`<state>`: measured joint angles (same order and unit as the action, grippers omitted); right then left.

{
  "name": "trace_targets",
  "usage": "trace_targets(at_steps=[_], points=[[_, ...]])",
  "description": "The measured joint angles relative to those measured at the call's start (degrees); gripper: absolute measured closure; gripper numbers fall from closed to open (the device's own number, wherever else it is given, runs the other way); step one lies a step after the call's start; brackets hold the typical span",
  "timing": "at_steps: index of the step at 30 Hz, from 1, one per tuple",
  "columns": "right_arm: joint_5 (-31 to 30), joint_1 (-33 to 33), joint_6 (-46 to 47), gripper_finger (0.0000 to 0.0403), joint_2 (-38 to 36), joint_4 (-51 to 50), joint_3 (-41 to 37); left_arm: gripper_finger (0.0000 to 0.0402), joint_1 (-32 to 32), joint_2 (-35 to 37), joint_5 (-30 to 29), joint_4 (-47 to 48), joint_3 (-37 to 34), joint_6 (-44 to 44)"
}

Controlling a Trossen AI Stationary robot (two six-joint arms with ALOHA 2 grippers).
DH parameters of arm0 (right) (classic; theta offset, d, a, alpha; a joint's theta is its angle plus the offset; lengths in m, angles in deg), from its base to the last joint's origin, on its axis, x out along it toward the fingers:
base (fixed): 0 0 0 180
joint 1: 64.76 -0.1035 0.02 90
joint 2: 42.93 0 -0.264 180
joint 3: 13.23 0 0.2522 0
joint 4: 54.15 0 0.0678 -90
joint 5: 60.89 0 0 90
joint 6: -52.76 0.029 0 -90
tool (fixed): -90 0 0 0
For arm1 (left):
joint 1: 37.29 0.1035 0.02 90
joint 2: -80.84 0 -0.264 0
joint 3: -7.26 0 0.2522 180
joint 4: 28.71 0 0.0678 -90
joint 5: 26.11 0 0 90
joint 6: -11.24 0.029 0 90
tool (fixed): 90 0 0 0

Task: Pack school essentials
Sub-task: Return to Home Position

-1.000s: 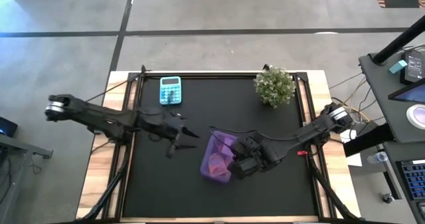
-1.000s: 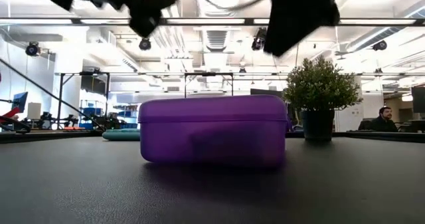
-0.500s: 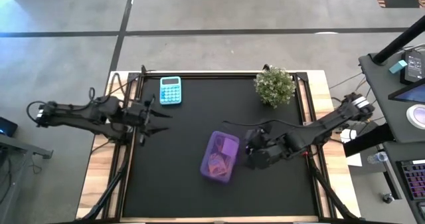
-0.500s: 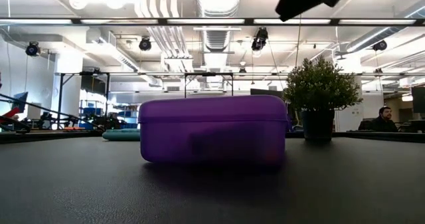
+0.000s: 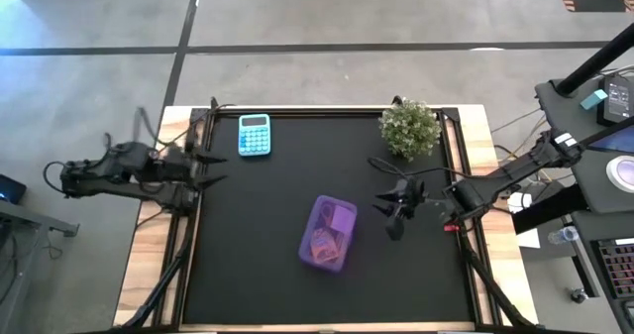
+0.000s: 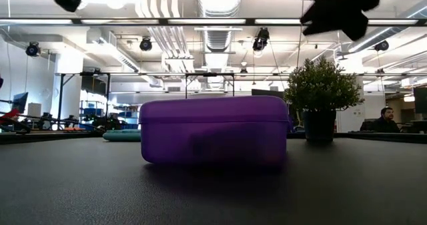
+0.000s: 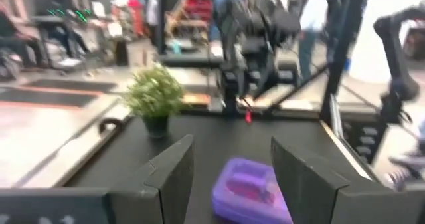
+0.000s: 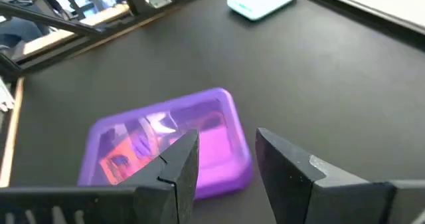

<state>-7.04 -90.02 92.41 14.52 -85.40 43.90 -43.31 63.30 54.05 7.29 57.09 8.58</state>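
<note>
Jaws parted; purple case (image 6: 213, 141) shows pink contents (image 8: 214, 143).

both arms reach inward, raised, left end effector (image 5: 211, 165) and right end effector (image 5: 392, 215) apparently empty, fingers apart.

one purple case (image 5: 328, 233), one potted plant (image 5: 409, 128), one blue calculator (image 5: 254, 135).

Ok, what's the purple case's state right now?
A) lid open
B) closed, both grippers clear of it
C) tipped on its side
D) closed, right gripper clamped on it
B: the purple case sits flat, lid shut, with the left gripper and right gripper open off to either side.
</note>
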Motion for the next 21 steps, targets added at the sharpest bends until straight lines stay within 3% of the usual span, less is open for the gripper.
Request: trace_targets(at_steps=[6, 12, 17, 21], points=[[-0.2, 0.6, 2.5, 0.0264, -6.2, 0.3, -7.4, 0.0219, 0.0, 7.9, -3.2, 1.0, -0.7, 0.0], [-0.5, 2.1, 3.5, 0.0264, -12.4, 2.8, -13.2, 0.0219, 0.0, 14.5, -4.4, -1.4, -6.5, -2.1], [-0.5, 3.7, 2.8, 0.0264, -17.4, 7.0, -18.0, 0.0219, 0.0, 16.1, -4.6, -10.1, -15.7, -4.4], [-0.5, 5.0, 1.6, 0.0264, -21.0, 8.2, -20.5, 0.0219, 0.0, 14.6, -4.6, -22.3, -23.1, -4.9]])
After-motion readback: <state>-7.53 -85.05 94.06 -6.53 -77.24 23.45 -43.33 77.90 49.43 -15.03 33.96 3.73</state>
